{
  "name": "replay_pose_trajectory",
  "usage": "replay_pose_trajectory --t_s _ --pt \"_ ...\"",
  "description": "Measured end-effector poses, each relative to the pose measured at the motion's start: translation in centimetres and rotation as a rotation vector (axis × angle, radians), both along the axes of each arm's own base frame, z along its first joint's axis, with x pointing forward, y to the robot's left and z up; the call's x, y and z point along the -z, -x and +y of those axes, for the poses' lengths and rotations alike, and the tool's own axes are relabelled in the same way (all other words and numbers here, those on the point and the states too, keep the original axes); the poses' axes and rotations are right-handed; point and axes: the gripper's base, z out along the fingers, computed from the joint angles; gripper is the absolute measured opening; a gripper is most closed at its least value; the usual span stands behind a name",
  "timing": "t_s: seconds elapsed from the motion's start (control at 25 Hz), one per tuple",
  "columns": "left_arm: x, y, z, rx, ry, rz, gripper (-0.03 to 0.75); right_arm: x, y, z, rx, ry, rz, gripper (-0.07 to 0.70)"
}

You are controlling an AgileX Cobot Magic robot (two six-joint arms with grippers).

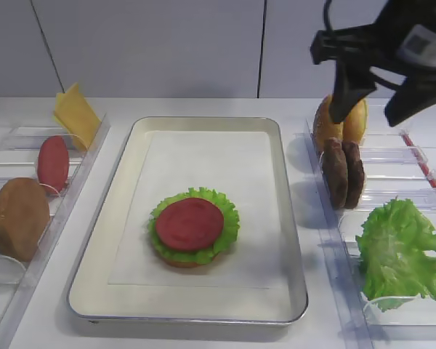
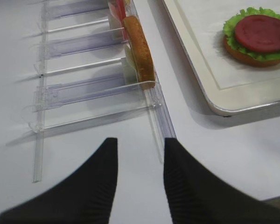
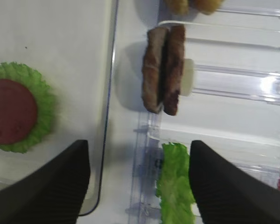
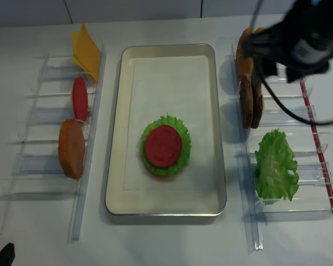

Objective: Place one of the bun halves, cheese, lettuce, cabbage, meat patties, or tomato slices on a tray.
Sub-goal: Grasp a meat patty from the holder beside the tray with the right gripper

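Note:
On the silver-rimmed tray (image 1: 203, 145) lies a bun half (image 1: 178, 259) with lettuce (image 1: 229, 211) and a tomato slice (image 1: 190, 223) stacked on it. Two meat patties (image 1: 344, 173) (image 3: 163, 70) stand on edge in the right rack. Behind them are bun halves (image 1: 320, 123), and in front is a lettuce leaf (image 1: 401, 251). My right gripper (image 1: 367, 116) (image 3: 139, 149) hangs open and empty above the patties and buns. The left rack holds cheese (image 1: 76, 113), a tomato slice (image 1: 52, 163) and a bun half (image 1: 18, 217). My left gripper (image 2: 141, 144) is open and empty over the table near that rack's front end. Cabbage is out of view.
Clear plastic racks (image 4: 55, 144) (image 4: 288, 166) with upright dividers run along both sides of the tray. A red strip (image 4: 316, 144) lies along the outer edge of the right rack. White wall panels stand behind the table.

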Motion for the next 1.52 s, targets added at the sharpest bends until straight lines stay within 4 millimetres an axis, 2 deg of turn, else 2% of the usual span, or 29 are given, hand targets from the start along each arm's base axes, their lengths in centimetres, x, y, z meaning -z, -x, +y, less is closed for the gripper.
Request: replay_pose_trajectory --t_s 0.24,0.48,1.2,1.52 --pt "0.0 0.0 0.0 0.0 0.0 0.0 0.225 2.5 -3.8 1.9 0.027 0.019 0.087 0.473" --pt "0.0 0.0 0.0 0.0 0.0 0.0 0.225 5.1 -5.4 2.5 0.04 0.046 0.147 0.473" --pt "0.0 0.0 0.0 0.0 0.0 0.0 0.225 7.3 -6.8 2.9 0.045 0.059 0.168 0.473" --pt "0.0 0.0 0.0 0.0 0.0 0.0 0.225 7.6 -6.9 3.0 0.044 0.061 0.171 0.473"
